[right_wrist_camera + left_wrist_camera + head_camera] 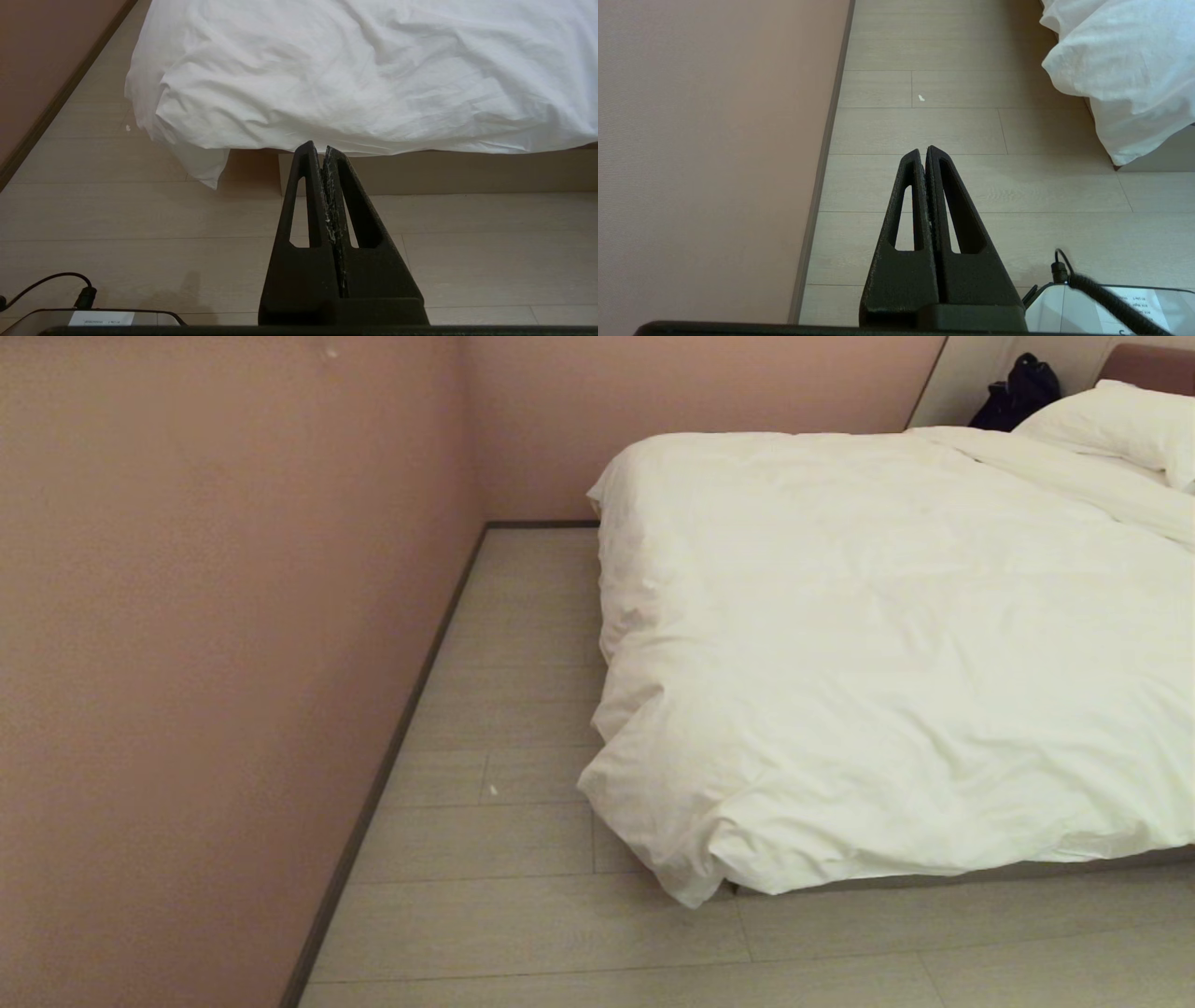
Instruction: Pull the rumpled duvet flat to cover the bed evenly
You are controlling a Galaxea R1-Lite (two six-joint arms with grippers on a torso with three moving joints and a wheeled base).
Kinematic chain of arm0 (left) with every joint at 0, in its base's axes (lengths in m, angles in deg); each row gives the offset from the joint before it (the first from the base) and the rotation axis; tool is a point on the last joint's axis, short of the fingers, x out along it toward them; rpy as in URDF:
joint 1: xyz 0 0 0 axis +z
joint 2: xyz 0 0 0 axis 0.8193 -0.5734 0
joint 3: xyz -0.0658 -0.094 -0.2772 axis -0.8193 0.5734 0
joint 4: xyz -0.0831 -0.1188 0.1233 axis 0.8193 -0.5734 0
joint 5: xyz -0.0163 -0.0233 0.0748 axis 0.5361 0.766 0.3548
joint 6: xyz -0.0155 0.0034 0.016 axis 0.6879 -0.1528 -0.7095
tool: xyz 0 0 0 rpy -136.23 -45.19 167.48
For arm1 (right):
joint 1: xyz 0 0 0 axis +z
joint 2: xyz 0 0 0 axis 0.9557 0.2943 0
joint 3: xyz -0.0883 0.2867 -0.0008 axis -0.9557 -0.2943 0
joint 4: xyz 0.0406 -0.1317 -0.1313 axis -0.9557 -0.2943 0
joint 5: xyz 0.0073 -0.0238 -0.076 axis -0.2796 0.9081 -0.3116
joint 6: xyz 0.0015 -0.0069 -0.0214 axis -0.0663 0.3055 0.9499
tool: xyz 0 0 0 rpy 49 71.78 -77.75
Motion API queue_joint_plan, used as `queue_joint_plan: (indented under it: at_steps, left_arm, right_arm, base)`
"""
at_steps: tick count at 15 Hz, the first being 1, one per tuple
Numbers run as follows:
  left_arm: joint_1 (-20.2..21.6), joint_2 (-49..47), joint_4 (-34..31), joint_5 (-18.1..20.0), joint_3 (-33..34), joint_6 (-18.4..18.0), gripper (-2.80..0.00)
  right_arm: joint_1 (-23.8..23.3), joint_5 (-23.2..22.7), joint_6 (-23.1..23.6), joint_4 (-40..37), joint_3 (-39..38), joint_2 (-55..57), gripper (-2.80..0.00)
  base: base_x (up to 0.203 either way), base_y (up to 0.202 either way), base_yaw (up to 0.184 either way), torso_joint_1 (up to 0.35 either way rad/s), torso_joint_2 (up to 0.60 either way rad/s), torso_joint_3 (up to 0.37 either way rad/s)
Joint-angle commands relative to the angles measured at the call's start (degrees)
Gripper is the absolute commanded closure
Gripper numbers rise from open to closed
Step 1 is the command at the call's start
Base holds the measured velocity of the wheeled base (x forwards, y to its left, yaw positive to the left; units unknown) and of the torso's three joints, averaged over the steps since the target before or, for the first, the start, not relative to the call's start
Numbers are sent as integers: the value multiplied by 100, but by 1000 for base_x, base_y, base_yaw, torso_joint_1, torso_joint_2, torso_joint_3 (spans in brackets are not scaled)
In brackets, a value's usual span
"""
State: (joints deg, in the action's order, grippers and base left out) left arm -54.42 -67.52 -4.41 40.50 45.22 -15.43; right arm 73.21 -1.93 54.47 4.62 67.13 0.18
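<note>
The puffy white duvet (887,644) lies spread over the bed, its wrinkled near-left corner (691,887) drooping to the floor. A strip of the bed's grey-brown base (1027,870) shows under its front hem. Neither arm appears in the head view. My left gripper (923,150) is shut and empty above bare floor, with the duvet corner (1125,79) off to one side. My right gripper (319,147) is also shut and empty, hanging short of the duvet's front hem (373,84) and the base (467,172) below it.
A pink wall (205,663) with a dark skirting board runs along the left, leaving a strip of pale plank floor (504,728) beside the bed. Pillows (1120,425), a dark bag (1018,394) and the reddish headboard (1148,364) are at the far right.
</note>
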Motion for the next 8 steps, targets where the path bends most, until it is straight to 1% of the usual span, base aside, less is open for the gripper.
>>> queue_joint_plan:
  at_steps: [1,8]
  left_arm:
    - [2,0,-5,5,-8,4,0]
    - [2,0,-5,-4,1,-5,0]
  right_arm:
    - [2,-2,3,-2,0,-2,0]
    - [2,6,3,-11,0,-2,0]
  base:
    - [0,0,0,0,0,0]
    - [0,0,0,0,0,0]
